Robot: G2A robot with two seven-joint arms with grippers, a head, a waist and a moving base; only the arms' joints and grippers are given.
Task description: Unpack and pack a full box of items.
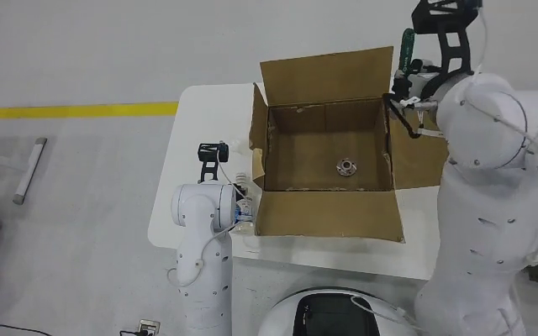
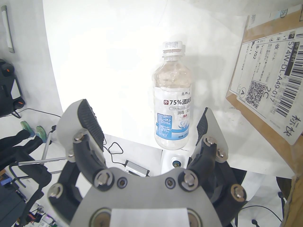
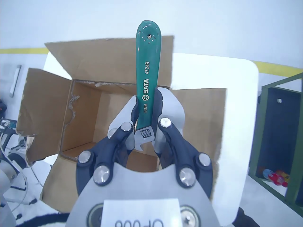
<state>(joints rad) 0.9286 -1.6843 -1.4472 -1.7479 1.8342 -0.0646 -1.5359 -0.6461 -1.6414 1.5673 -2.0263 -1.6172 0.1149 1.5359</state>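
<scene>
You are near one end of a cycle, as I judge it. The box (image 1: 328, 214) stands open on the table (image 1: 202, 126) and is almost bare inside, with a single small round metal part (image 1: 345, 167) on its floor. The pictures do not say whether you are taking the last things out or putting the first ones back. Either way, most of the handling is left to do.

Your right gripper (image 3: 146, 107) is clamped on the green wrench (image 3: 148, 72), low on the handle just above its adjustable head. The wrench's long axis runs in line with the fingers. Its handle end points straight out beyond the fingertips and its head sits back toward the wrist. The open box lies below and beyond this hand.

Your left gripper (image 2: 145, 113) has its fingers spread wide and holds nothing. The clear bottle (image 2: 172, 100) is just ahead of it, close to one finger. It seems to lie on the table, base toward the hand and white cap pointing away, with a box flap beside it.
</scene>
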